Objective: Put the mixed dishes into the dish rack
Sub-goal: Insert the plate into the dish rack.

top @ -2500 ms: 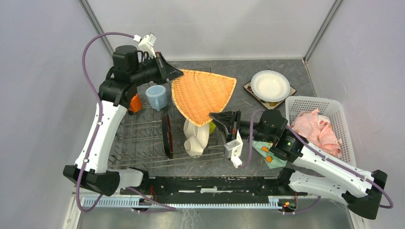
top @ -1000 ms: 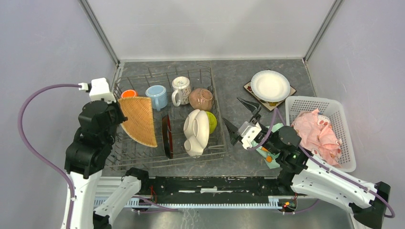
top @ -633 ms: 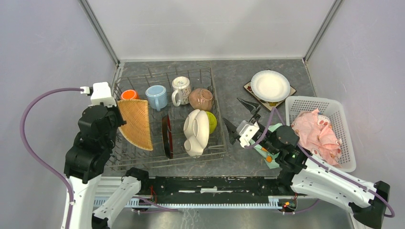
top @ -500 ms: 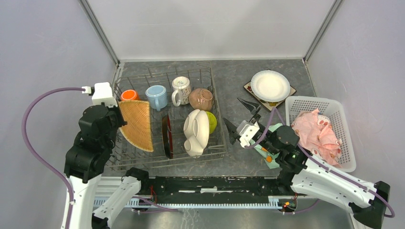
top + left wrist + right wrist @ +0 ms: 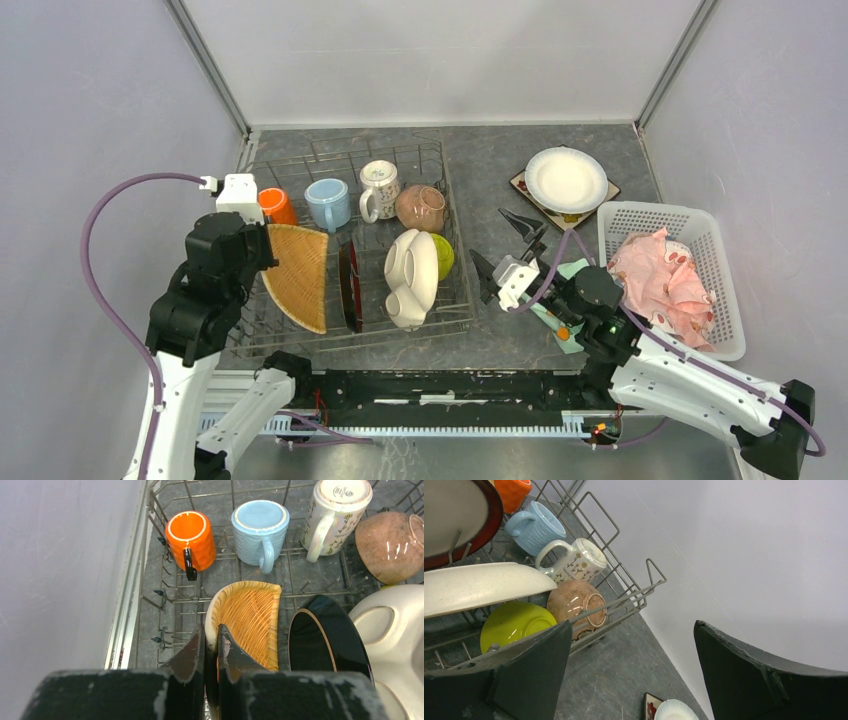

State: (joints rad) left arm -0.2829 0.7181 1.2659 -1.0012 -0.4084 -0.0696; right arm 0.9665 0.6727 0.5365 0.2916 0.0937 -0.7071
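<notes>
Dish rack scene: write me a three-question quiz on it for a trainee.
1. True or false: the left gripper is shut on the woven plate.
2. Which mug stands between the other two in the dish rack? A orange mug, B light-blue mug, C patterned mug.
3. Name the round dish lying outside the rack.
Key: 1 true; 2 B; 3 the white plate, to the right of the rack.
</notes>
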